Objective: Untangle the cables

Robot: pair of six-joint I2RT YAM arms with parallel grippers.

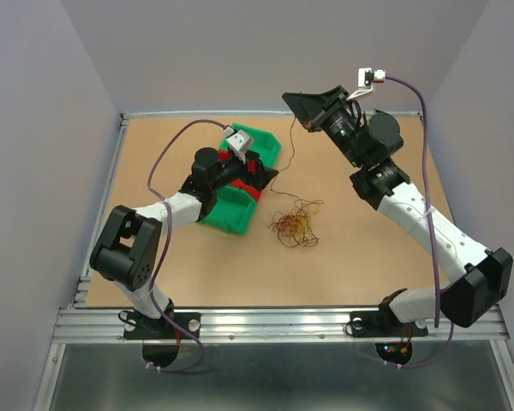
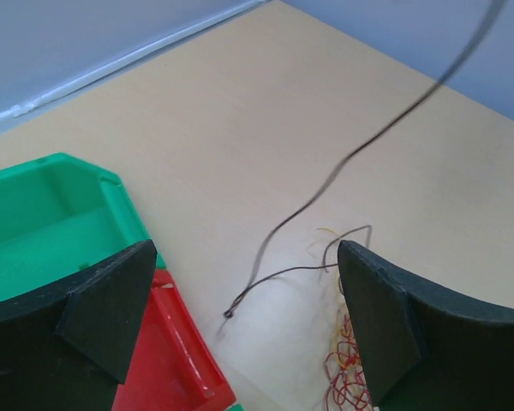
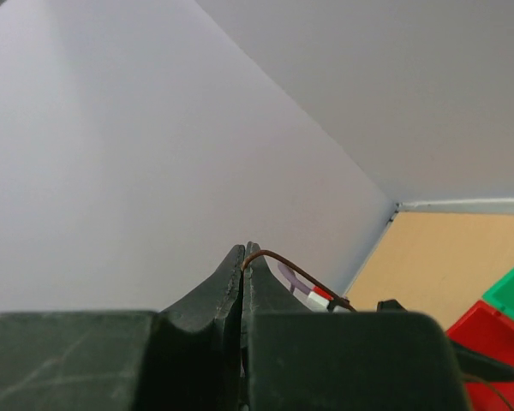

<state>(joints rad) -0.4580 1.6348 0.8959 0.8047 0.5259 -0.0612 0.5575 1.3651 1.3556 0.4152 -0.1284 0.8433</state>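
The cables [image 1: 295, 224] lie as a loose tangle of red, orange-yellow and dark wires on the wooden table; part of that tangle [image 2: 347, 377] shows in the left wrist view. My right gripper [image 1: 293, 107] is raised high at the back and is shut on one dark brown wire [image 3: 278, 259], pinched at the tips [image 3: 244, 254]. That wire [image 1: 292, 150] hangs down to the table, and bends sharply near the bins, back into the tangle. My left gripper [image 1: 261, 174] hovers over the bins' right edge, jaws wide open [image 2: 244, 257], holding nothing.
A green bin [image 1: 264, 141] sits left of the tangle with a red bin [image 1: 236, 178] against it; both bins [image 2: 43, 214] [image 2: 167, 360] lie under my left fingers. Grey walls close the table's back and sides. A metal rail [image 1: 283, 321] runs along the near edge.
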